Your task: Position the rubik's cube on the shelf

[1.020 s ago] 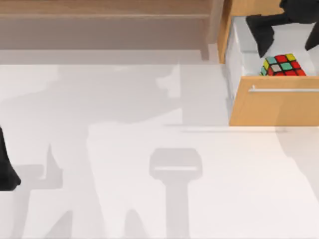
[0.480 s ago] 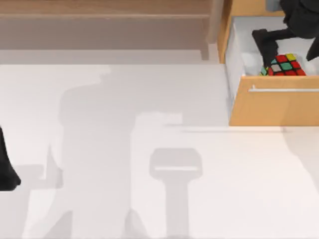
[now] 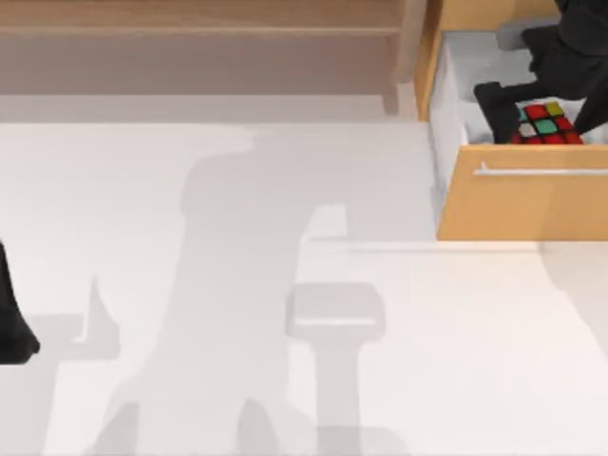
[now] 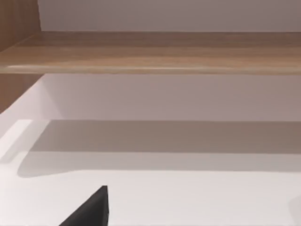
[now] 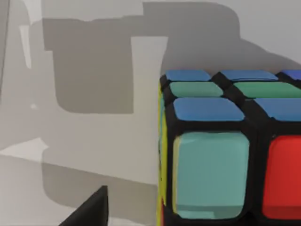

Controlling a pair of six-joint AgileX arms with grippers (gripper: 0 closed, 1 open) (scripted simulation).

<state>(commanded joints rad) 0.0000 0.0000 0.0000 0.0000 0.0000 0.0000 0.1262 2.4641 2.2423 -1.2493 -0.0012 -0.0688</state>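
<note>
Right hand (image 3: 544,112): positioned over the open drawer (image 3: 522,204) at the far right of the tabletop (image 3: 285,285). One dark finger (image 3: 496,109) stands just to the left of the cube (image 3: 545,124); the rest of the hand and arm cover the cube's right and far sides. The fingers are spread to either side of the cube. Whether they press on it cannot be told.

Cube: sits inside the drawer, close behind the drawer's front panel with its silver handle (image 3: 541,172). Red, green, yellow and white stickers face up in the top view. In the right wrist view the cube (image 5: 225,150) is very near the camera, resting on the pale drawer floor, showing blue, green, teal and red stickers in a black frame.

Shelf (image 3: 199,47): runs along the far edge of the tabletop, from the left side to an upright post (image 3: 410,47) just beside the drawer. The left wrist view shows its board (image 4: 150,52) with a pale surface under it.

Left arm (image 3: 11,318): at the left edge of the tabletop, well apart from the cube. The state of its hand cannot be told.
</note>
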